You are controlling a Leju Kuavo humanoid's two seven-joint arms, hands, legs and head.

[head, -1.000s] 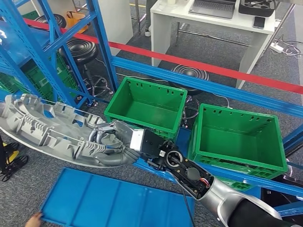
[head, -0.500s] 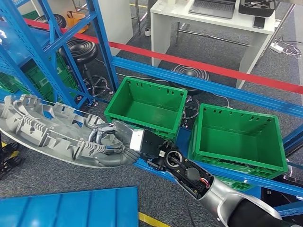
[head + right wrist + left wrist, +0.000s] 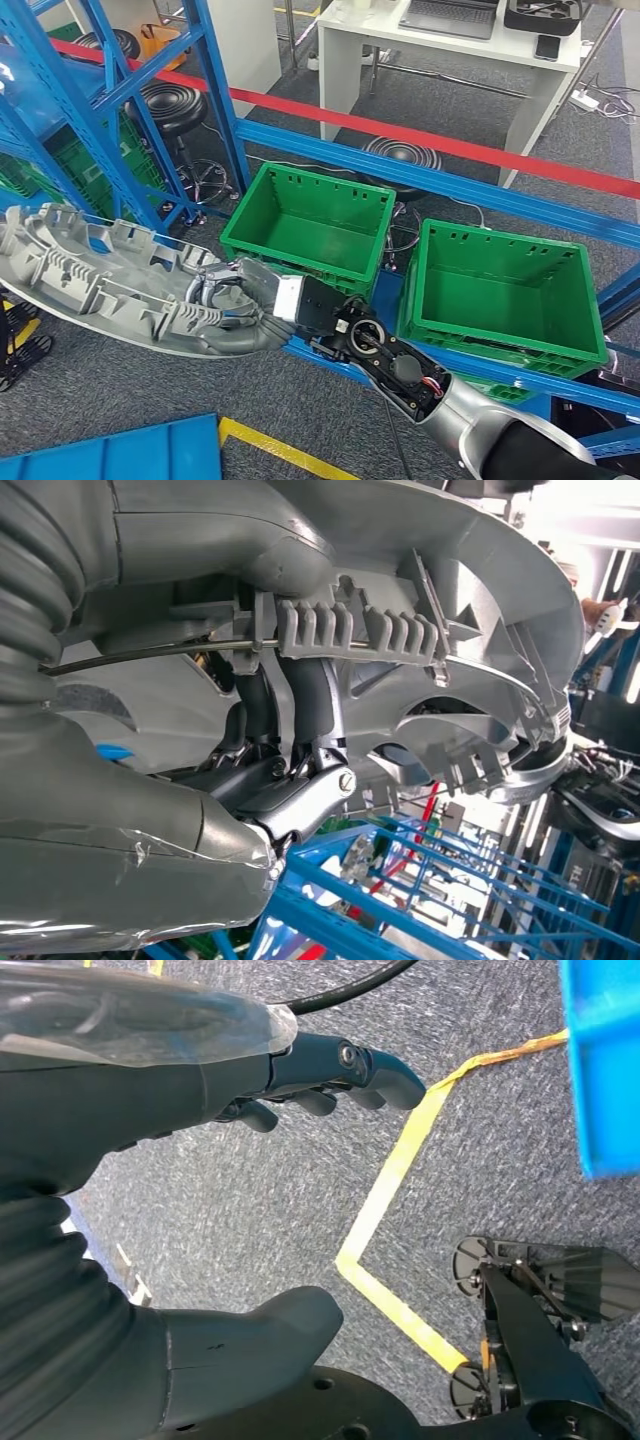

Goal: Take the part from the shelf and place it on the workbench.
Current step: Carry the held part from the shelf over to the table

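Head view: right hand (image 3: pixel 240 300) grips the grey part (image 3: pixel 106 280), which stretches leftward from it.

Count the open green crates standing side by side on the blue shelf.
2. One green crate stands just beyond the right hand; the other green crate stands beside it. More green bins sit partly hidden behind the rack.
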